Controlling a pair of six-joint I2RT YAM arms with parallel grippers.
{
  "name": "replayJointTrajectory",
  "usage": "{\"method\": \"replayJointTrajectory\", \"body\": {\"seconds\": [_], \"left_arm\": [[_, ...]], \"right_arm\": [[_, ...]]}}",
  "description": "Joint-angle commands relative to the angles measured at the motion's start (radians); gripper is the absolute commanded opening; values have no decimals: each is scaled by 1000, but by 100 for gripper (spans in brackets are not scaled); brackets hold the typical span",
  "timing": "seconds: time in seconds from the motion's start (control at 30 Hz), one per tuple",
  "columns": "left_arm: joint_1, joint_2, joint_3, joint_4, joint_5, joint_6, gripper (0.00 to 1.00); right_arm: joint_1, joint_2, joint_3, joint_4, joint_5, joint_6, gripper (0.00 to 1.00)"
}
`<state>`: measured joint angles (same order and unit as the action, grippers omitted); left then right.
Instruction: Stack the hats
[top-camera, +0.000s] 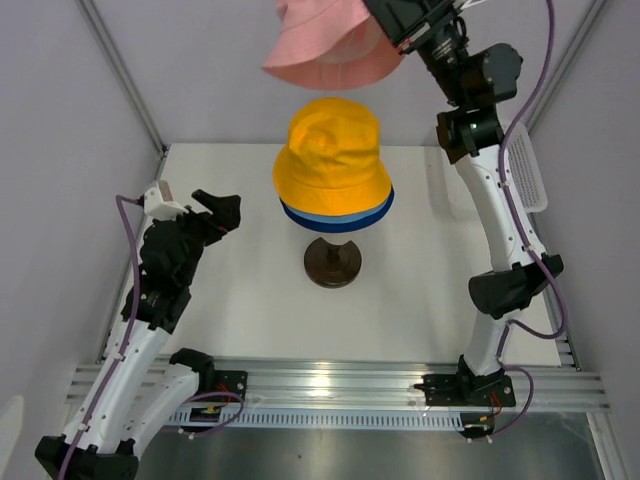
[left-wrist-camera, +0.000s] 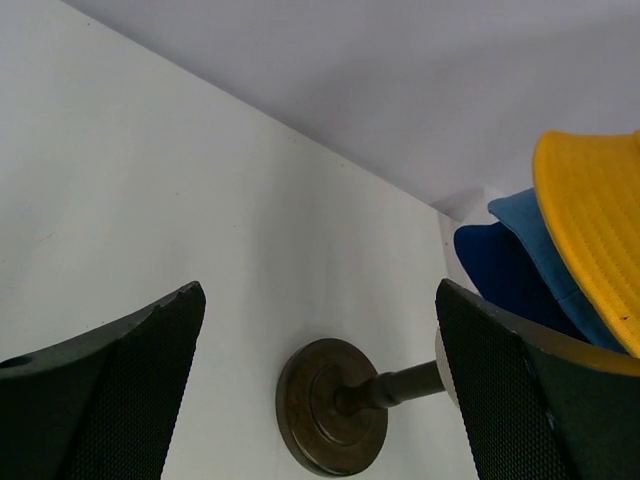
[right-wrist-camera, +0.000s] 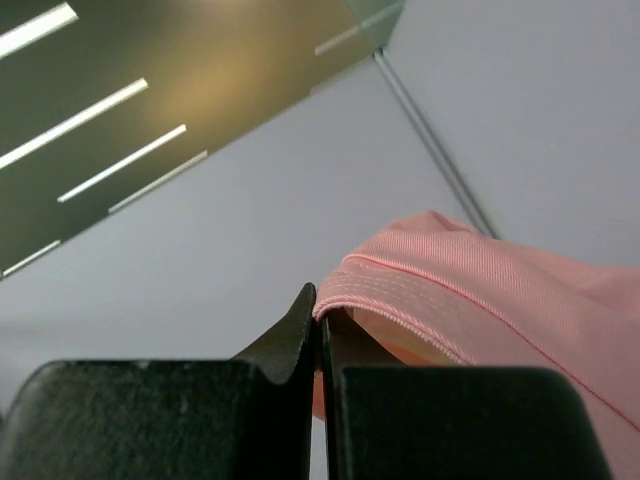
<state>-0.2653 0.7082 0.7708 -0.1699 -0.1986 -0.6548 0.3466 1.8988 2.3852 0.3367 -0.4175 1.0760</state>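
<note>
The right gripper (right-wrist-camera: 322, 335) pinches the brim of the pink fabric bucket hat (top-camera: 330, 45) at top centre, above the yellow-orange bucket hat (top-camera: 332, 155) stacked mid-frame. The left gripper (left-wrist-camera: 320, 390) stands wide, empty.

You've got bright, even light from overhead; the table (top-camera: 250, 300) reads near white with only soft shadows. There's strong glare on the aluminium rail (top-camera: 330, 383) at the near edge. The overhead view is sharp, and its upright frame posts lean outward toward the corners. The pink hat (top-camera: 330, 45) is cut off by the top edge. In the left wrist view the left hand (left-wrist-camera: 320, 390) is soft and dark up close, while the stand base (left-wrist-camera: 330, 405) is in focus. In the right wrist view you see ceiling light strips (right-wrist-camera: 70, 120), slightly smeared, with the right hand (right-wrist-camera: 322, 340) in shadow.
</note>
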Motion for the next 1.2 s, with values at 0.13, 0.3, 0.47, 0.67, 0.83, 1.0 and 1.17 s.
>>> {"method": "replayJointTrajectory", "body": {"seconds": [0.13,0.3,0.47,0.67,0.83,1.0,1.17], "left_arm": [[40,-64,25,73,42,-6,100],[43,-72,41,113,77,-38,99],[43,-17,82,168,168,-121,99],[43,141,206,231,272,-267,99],[43,243,232,363,373,-455,98],[41,303,246,461,481,-574,97],[43,301,246,497,573,-640,97]], "right_arm": [[98,-210,-361,42,-93,-109,0],[104,-337,-536,6,-107,-142,0],[115,-475,-661,-103,-50,-229,0],[126,-553,-727,-205,-30,-258,0],[137,-580,-803,-217,-9,-219,0],[149,-627,-919,-139,29,-162,0],[154,-665,-1011,-108,63,-133,0]]}}
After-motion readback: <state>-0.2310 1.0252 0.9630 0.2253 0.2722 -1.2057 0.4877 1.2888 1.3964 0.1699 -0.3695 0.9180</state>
